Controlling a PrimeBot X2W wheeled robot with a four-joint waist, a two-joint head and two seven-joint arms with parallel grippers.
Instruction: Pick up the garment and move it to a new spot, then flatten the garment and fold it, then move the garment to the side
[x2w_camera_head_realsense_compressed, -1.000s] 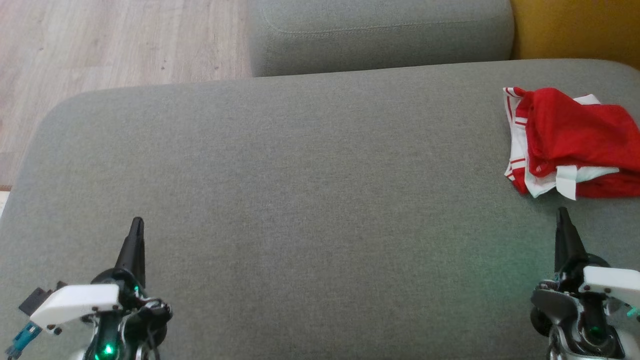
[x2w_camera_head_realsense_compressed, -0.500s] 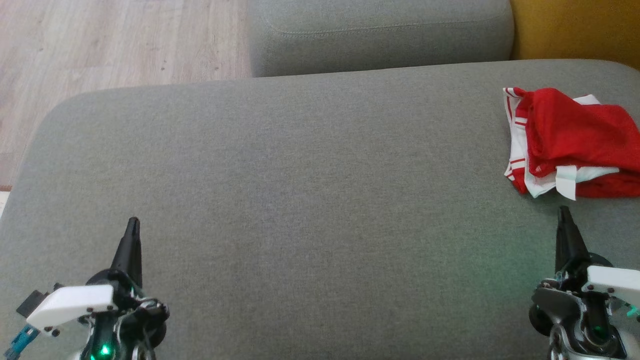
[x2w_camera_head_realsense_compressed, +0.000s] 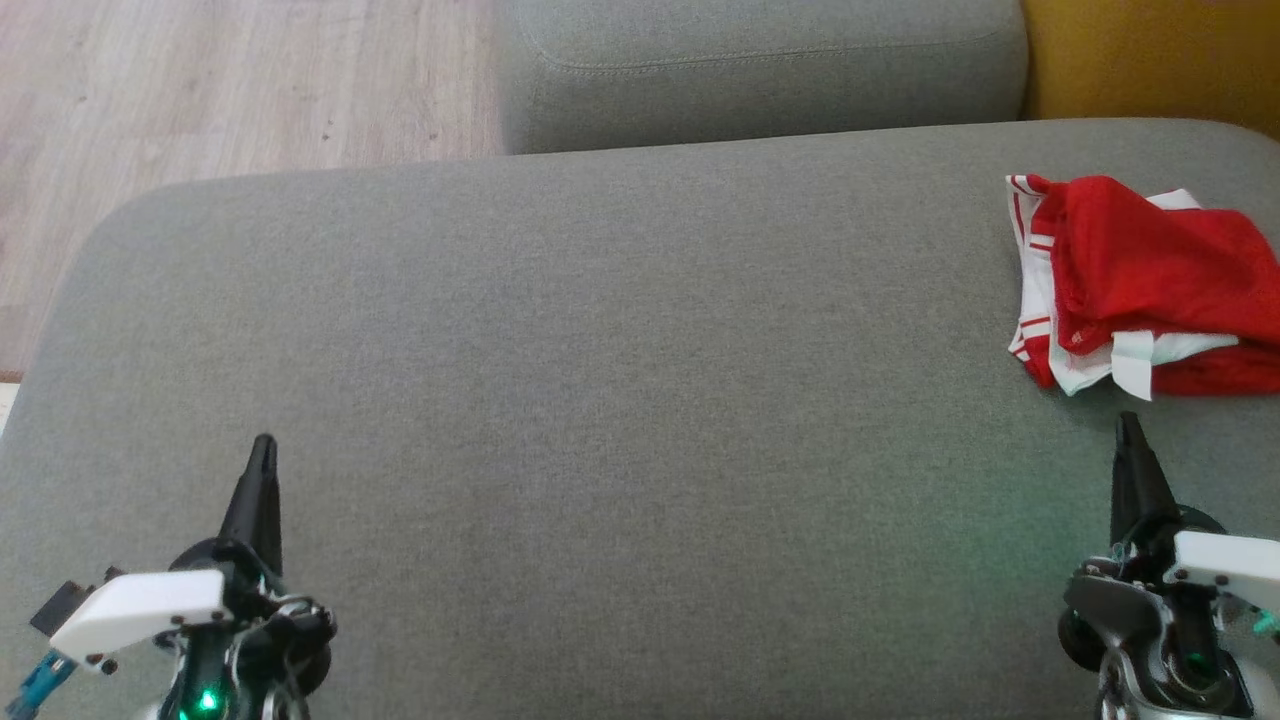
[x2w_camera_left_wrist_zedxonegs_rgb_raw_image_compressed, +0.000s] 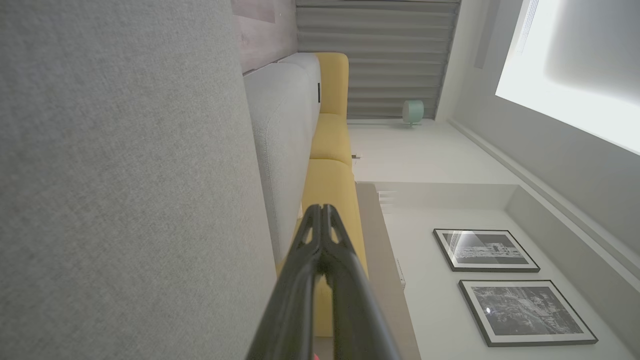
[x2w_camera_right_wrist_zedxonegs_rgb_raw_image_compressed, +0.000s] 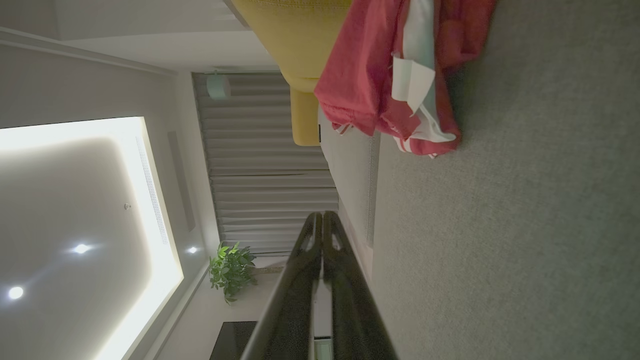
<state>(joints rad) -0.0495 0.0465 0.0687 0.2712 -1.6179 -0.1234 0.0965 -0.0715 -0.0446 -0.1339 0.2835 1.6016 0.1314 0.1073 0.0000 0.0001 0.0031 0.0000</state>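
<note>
Garment (x2w_camera_head_realsense_compressed: 1140, 270), 2 o'clock: red with white panels, thin red-and-white stripes along the edges.
Seat cushion (x2w_camera_head_realsense_compressed: 600, 350): plain grey weave.
Upholstery (x2w_camera_head_realsense_compressed: 1150, 55), 1 o'clock: mustard yellow.
Floor (x2w_camera_head_realsense_compressed: 200, 80), 11 o'clock: pale wood grain.
Left gripper (x2w_camera_head_realsense_compressed: 264, 442), right gripper (x2w_camera_head_realsense_compressed: 1127, 420): black fingers, white housings, green lamps.
</note>
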